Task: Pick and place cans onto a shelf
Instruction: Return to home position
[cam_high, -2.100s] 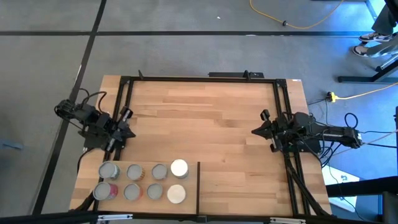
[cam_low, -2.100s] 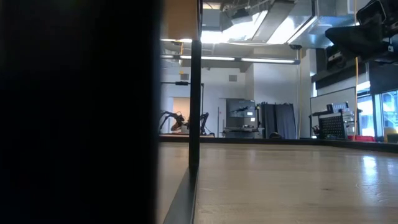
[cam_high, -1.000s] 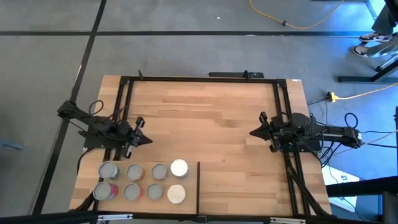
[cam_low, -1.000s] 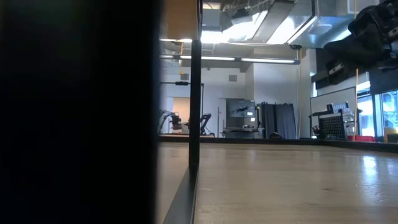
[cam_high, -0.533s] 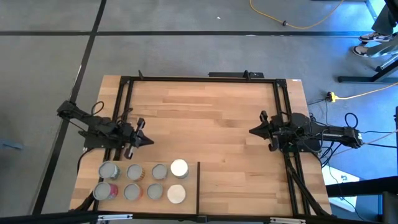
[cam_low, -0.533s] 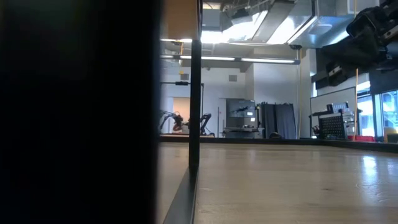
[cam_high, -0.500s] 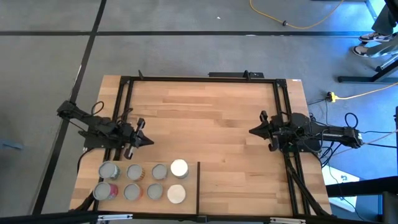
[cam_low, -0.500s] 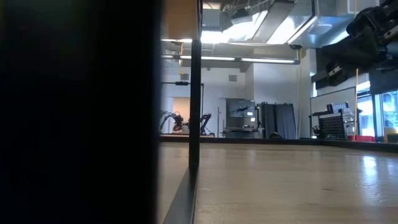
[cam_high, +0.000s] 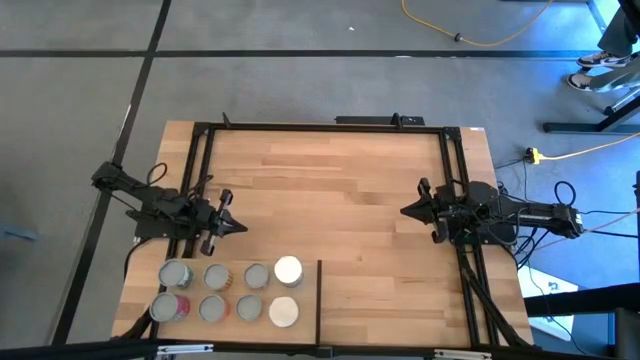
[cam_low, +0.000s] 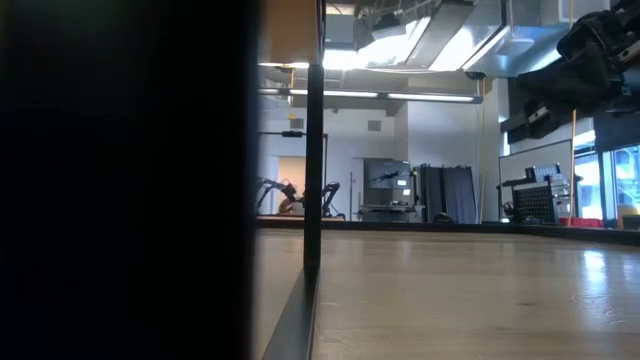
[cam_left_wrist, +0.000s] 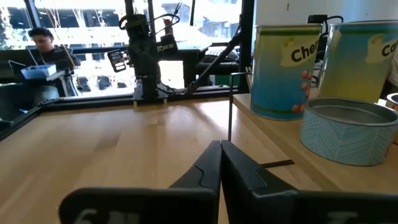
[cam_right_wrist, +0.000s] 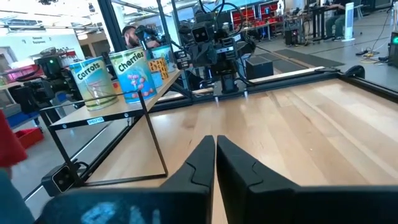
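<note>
Fingers, left: two dark fingers (cam_left_wrist: 202, 174) of the left gripper (cam_left_wrist: 221, 144) are being held pressed together tip to tip, with nothing being gripped.
Fingers, right: dark fingers (cam_right_wrist: 239, 168) of the right gripper (cam_right_wrist: 215, 139) are likewise being held closed, with nothing being carried.
Left gripper, position: it is being held over the left edge of the light wood-plank tabletop (cam_high: 330, 180), near the shelf's far side and clear of the cans.
Right gripper, position: it is being held over the right edge of the tabletop, well apart from the shelf and pointing inward.
Reason for posture: no can is being left on the bare tabletop, so placing is judged complete and both arms are being parked at their own sides.
Container: a raised rectangular light-wood shelf with thin black frame (cam_high: 306, 295) is being used, at the near left corner of the tabletop.
Contents: eight small cylindrical cans (cam_high: 216, 275) are being stored upright in two rows of four. Six are silver-grey on top. Two white-topped cans (cam_high: 288, 269) are closing the right end, and a red-labelled can (cam_high: 170, 307) the near left.
Labels legible: a tall blue "Cherries" can (cam_left_wrist: 278, 68), a yellow-green can (cam_left_wrist: 364, 56) beside it, and a short blue-patterned tin (cam_left_wrist: 345, 130) in front are being shown in the left wrist view.
Reason for arrangement: the cans are being packed close, judged so that all are fitting within the frame.
</note>
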